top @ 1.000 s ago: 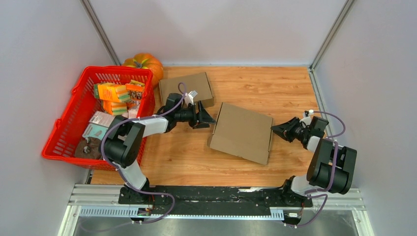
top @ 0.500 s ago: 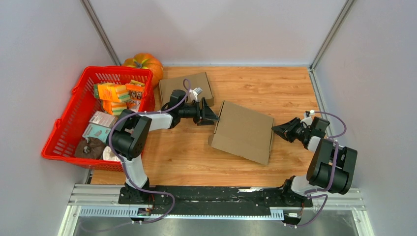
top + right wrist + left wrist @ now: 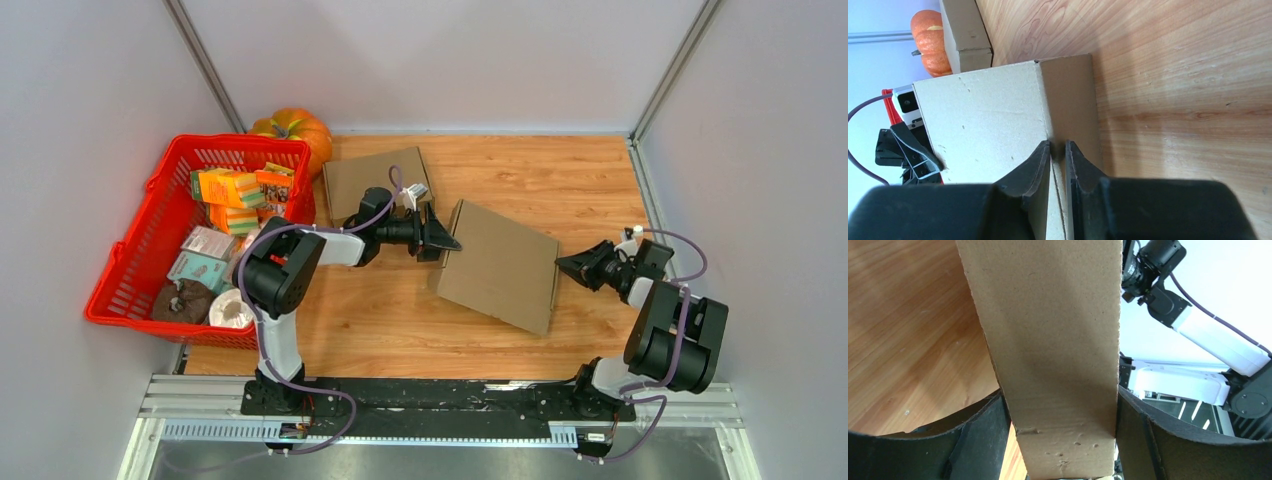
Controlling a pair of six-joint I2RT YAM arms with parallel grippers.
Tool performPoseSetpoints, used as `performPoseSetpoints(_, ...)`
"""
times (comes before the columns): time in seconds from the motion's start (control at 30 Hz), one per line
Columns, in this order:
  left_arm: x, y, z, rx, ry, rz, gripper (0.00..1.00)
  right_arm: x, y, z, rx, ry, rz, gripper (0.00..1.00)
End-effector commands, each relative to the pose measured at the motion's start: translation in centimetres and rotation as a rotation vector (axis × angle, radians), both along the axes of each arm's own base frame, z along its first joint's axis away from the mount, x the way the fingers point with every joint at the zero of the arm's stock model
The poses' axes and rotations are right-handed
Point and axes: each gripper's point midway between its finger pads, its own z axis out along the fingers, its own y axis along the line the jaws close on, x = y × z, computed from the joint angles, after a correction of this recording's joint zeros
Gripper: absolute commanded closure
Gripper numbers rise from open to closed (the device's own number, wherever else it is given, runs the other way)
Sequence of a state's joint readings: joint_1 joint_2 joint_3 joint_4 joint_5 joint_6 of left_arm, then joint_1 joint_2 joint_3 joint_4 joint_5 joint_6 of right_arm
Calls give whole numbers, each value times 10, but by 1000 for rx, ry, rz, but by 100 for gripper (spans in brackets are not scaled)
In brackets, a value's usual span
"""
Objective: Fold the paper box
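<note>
Straddling the left edge of the paper box (image 3: pixel 500 268), the left gripper (image 3: pixel 446 238) has its jaws spread wide. In the left wrist view, cardboard fills the whole span between the fingers. Whether they press on it I cannot tell.

The right gripper (image 3: pixel 562 266) is at the box's right edge. Its jaws are narrowed to a slit, with a strip of cardboard running down between the fingers, so it is pinching that edge.

- Box position: middle of the wooden table (image 3: pixel 580 180), closed-looking and skewed, its far-left corner pointing toward the back.
- Box edges: the left edge is taken by the left gripper and the right edge by the right gripper. The far and near long edges have nothing touching them.
- Room: bare wood shows behind the box up to the back wall, on the far right, and in a strip between the box's near edge and the arm bases. Grey walls close the table on the left, back and right. The left side is tight.
- Left side: a second cardboard box (image 3: pixel 365 180) lies just behind the left arm's wrist. A red basket (image 3: pixel 130 240) lies beyond it.

Count:
- Cardboard boxes: two.
- Orange pumpkin (image 3: pixel 300 128): one, in the back-left corner, touching or nearly touching the basket rim.
- Basket: one, holding several small packs, too jumbled to number.
- Arms: two.
</note>
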State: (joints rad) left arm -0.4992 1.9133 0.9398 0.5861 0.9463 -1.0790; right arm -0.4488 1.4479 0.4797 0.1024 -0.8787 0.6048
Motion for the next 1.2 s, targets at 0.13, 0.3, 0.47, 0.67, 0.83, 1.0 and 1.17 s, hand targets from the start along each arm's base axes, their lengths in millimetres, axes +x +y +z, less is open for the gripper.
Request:
performPoseSetpoints(0.13,0,-9,33,-95,-43,-37,41,-7,-9,-13,-144,106,-40,47)
performPoseSetpoints(0.3,-8,-1,26,-29,-11,-24,50,-8,-49,51,-391,98,-225,10)
performPoseSetpoints(0.47,-10,18,22,13,110,64,60,-4,-33,156,-847,-150,-182,0)
performPoseSetpoints(0.67,-26,44,28,119,282,160,65,-58,154,175,-1153,-685,566,0)
performPoseSetpoints(0.83,-51,58,36,166,459,185,72,-127,231,147,-1268,-892,930,0)
performPoseSetpoints(1.0,-59,66,46,123,585,222,73,-140,249,133,-1400,-1002,989,0)
performPoseSetpoints(1.17,-66,66,59,71,617,203,75,-117,241,117,-1626,-963,869,0)
